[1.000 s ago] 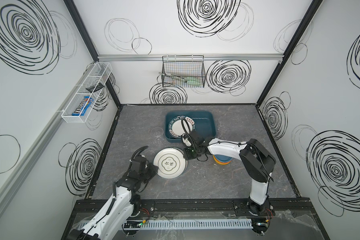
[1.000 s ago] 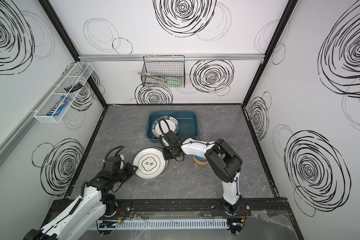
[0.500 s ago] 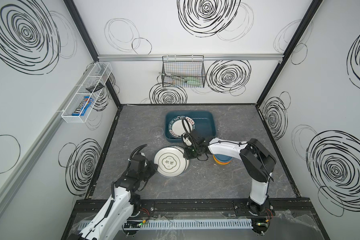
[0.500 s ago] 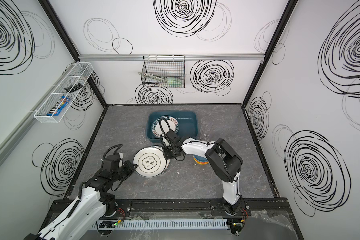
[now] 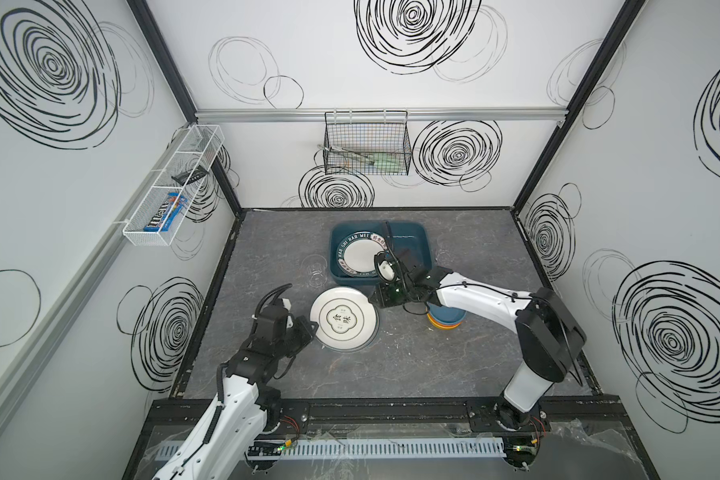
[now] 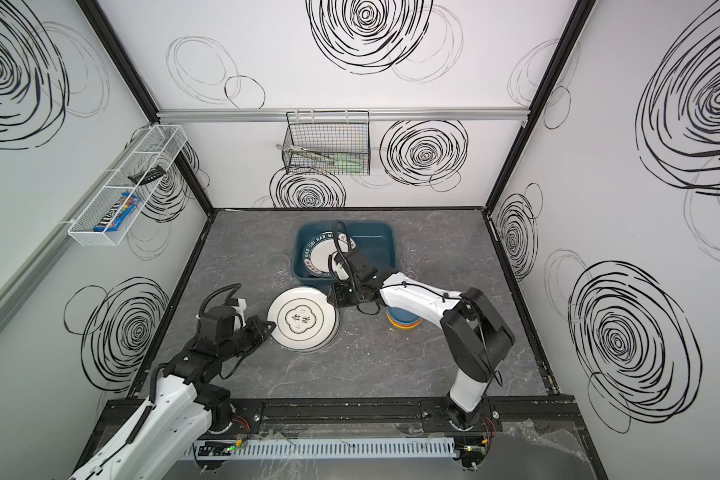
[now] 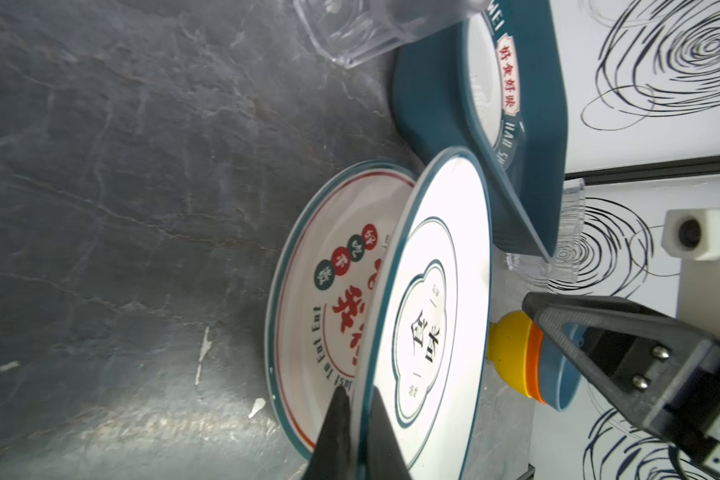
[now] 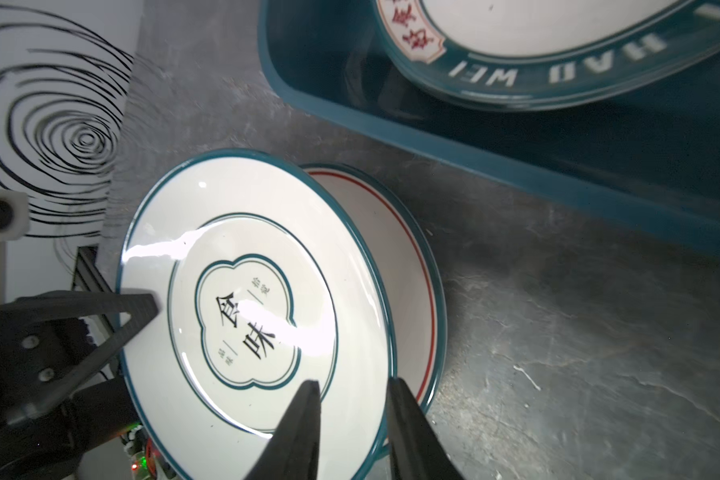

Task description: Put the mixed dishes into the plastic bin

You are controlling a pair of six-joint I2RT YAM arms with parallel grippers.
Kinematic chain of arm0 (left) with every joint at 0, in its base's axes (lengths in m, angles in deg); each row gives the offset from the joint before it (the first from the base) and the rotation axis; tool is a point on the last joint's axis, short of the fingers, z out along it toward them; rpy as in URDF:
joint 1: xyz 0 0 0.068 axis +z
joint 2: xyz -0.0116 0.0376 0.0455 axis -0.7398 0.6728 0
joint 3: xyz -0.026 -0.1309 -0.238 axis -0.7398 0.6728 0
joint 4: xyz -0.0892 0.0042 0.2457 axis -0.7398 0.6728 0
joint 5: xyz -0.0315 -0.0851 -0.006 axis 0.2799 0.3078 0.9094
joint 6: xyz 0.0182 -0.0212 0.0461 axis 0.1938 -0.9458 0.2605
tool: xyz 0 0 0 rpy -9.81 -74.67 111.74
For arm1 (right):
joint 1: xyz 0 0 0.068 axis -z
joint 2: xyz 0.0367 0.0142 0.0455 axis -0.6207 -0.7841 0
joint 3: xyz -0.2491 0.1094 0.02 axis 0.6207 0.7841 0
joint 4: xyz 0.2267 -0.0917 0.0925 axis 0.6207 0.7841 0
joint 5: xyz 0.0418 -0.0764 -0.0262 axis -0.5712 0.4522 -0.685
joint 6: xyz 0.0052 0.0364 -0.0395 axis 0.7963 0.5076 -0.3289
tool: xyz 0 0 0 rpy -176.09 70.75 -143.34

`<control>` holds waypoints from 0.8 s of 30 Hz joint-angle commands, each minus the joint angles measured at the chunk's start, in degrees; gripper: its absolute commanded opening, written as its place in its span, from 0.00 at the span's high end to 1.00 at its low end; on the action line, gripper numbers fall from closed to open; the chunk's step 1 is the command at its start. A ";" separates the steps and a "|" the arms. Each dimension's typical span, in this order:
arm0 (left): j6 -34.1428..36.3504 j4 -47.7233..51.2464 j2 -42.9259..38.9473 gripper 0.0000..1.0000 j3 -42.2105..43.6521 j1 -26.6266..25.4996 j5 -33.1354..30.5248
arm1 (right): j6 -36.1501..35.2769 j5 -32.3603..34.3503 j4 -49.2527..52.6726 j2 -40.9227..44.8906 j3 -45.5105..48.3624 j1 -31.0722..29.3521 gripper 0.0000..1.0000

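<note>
- The left gripper point(image 7: 358, 392) is pressed together on the rim of the top plate point(image 5: 344, 318), with one jaw above the edge and one below; in both top views it sits at that plate's left edge, lower centre-left of the frame
- The top plate, white with a teal rim and two black characters, is tilted, its gripped side raised off the lower plate point(image 7: 329, 291), which lies flat on the table point(image 5: 412, 374)
- The right gripper point(image 8: 352, 384) stands spread at the opposite rim, upper right of the top plate, with one jaw over the face and one outside the edge and a clear gap, so it is not clamping
- The plastic bin point(image 5: 410, 249) sits just above the two plates, near frame centre, and a dark-rimmed plate point(image 5: 360, 255) lies in its left half
- A stack of bowls point(image 5: 445, 322), blue over orange and yellow, rests on the table right of the plates, partly under the right arm point(image 5: 474, 295), outside the bin
- A clear cup point(image 5: 314, 270) stands just left of the bin
</note>
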 commanded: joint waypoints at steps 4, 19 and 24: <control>-1.18 -5.94 -1.16 1.00 -3.91 -0.14 4.87 | 1.81 -4.36 -1.59 7.51 4.74 4.95 0.62; -4.91 -14.24 3.94 1.00 -7.27 -6.88 4.09 | 7.26 -18.97 -12.44 18.58 16.62 13.68 0.53; -5.66 -16.50 5.77 1.00 -8.06 -9.28 3.33 | 7.84 -20.21 -13.94 19.13 17.61 13.72 0.52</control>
